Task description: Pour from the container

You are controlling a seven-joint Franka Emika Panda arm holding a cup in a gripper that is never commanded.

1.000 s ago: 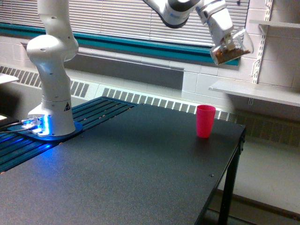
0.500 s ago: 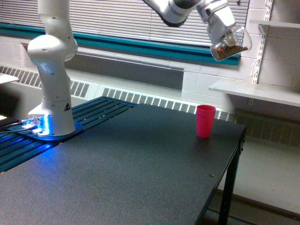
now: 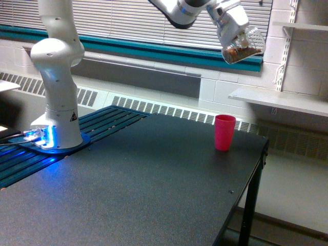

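Since the earlier frames the gripper [image 3: 237,37] has shifted toward the left of the frame and slightly up, carrying the container [image 3: 244,46] with it, so the cup now hangs closer to a line above the pink cup [image 3: 224,132] than it did. The container sits in the upper right of the frame, high above the bench [image 3: 128,195], held in the air and tilted, with brown material lying along its lower side. The fingers are closed on the container, gripping it by its wall. The pink cup stands upright near the far right corner of the bench, well below the container. The arm's white base [image 3: 55,87] stands at the left of the frame, with a blue glow at its foot.
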